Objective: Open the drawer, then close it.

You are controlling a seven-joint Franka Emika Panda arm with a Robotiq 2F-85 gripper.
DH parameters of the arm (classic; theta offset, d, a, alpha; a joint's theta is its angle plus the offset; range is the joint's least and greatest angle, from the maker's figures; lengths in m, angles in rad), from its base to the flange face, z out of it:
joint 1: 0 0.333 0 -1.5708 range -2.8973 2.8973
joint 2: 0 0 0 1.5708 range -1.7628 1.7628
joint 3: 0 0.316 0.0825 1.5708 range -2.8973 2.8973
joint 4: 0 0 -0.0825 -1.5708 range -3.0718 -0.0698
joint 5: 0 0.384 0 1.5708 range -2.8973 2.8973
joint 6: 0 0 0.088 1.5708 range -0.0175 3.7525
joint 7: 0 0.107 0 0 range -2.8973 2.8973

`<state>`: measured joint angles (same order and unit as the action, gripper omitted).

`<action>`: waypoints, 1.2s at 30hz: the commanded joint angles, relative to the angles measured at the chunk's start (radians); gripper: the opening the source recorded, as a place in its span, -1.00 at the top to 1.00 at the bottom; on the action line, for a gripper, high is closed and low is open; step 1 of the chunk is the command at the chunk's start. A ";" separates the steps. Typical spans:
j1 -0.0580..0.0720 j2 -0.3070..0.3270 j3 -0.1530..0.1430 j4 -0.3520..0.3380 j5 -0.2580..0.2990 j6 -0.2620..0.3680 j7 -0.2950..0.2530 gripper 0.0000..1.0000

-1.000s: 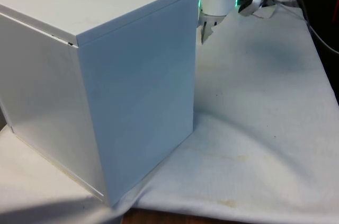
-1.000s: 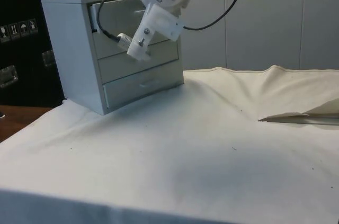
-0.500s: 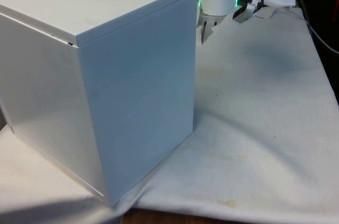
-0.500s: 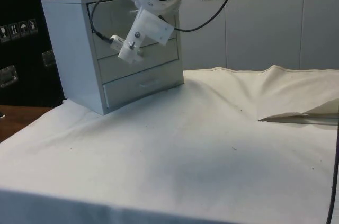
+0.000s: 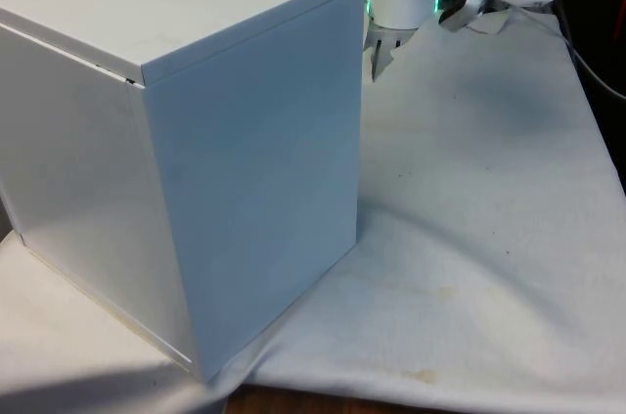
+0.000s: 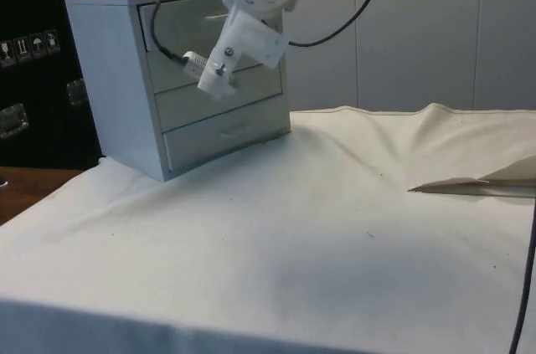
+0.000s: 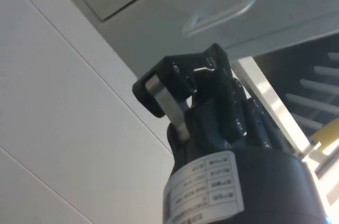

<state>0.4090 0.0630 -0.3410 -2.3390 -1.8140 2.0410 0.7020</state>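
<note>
Chest of drawers (image 6: 180, 78): on the white cloth (image 6: 335, 245) at the side view's left; its three drawers sit flush
Top drawer (image 6: 188, 32): handle (image 7: 222, 13) close before the fingertips
Gripper (image 7: 185, 83): fingers pressed together, gripping nothing; just off the drawer front

Probably a robotics lab: a desk (image 6: 335, 270) draped in a white cloth, dark cabinets (image 6: 33, 61) behind with hazard-type stickers, plain pale wall panels (image 6: 419, 28), loose cables (image 6: 335, 28)

white chest of drawers (image 6: 180, 86), arm (image 6: 251, 2) before it
</note>
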 commanded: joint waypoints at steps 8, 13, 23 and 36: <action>0.003 -0.050 0.026 -0.047 0.000 -0.039 0.020 1.00; 0.009 -0.094 0.051 -0.092 0.003 -0.076 0.043 1.00; 0.011 -0.139 0.100 -0.152 0.009 -0.132 0.095 1.00; 0.013 -0.184 0.165 -0.218 0.018 -0.196 0.161 1.00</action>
<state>0.4220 -0.1210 -0.1760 -2.5570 -1.7960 1.8450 0.8630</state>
